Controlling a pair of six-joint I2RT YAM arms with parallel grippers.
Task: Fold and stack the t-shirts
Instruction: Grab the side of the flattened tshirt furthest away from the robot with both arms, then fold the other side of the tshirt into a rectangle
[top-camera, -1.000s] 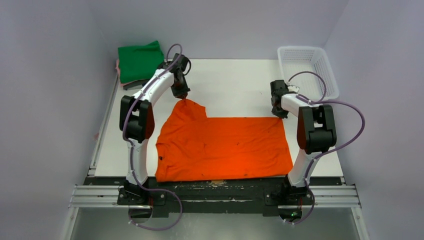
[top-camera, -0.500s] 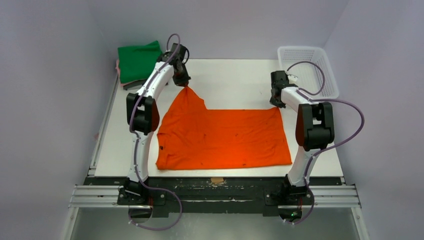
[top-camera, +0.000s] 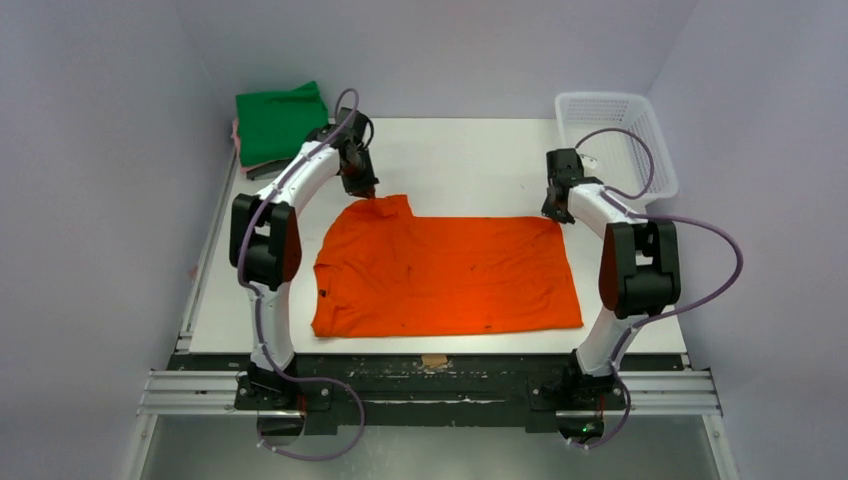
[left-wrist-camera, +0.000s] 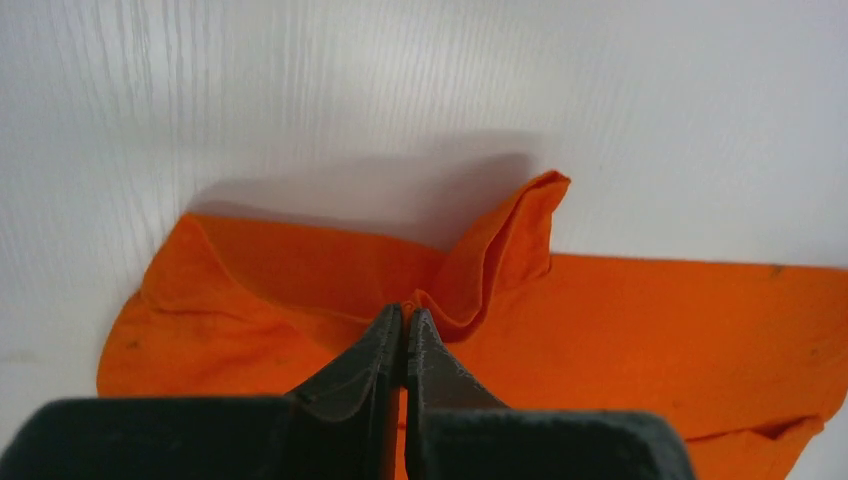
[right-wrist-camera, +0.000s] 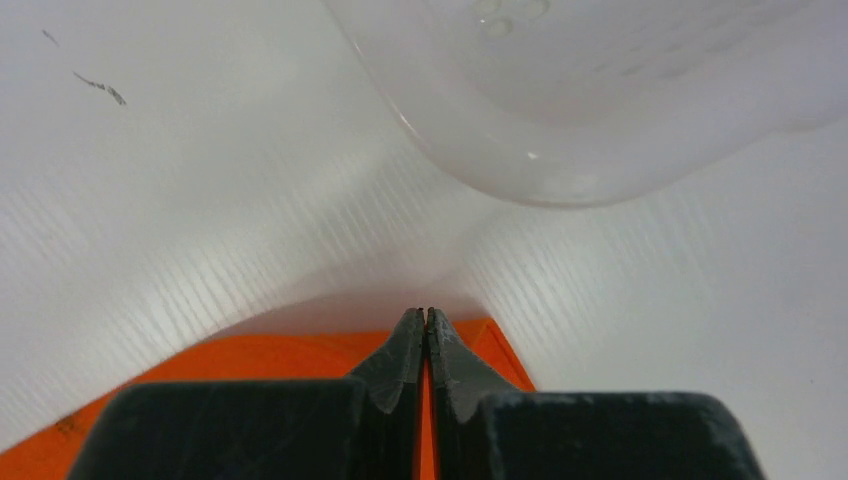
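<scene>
Top external view: the orange t-shirt (top-camera: 445, 275) lies spread flat mid-frame on the desk (top-camera: 470, 160). The left claw (top-camera: 368, 195), pressed together, pinches its upper-left sleeve. The right claw (top-camera: 556, 215) pinches its upper-right corner. A folded green t-shirt (top-camera: 280, 122) sits upper left, a white basket (top-camera: 615, 140) upper right.

orange t-shirt (top-camera: 445, 275): plain bright orange with few small dark specks | green t-shirt (top-camera: 280, 120): plain deep green | basket (top-camera: 655, 150): white, mesh pattern | tabletop (top-camera: 470, 160): white, fine ribbed lines
</scene>
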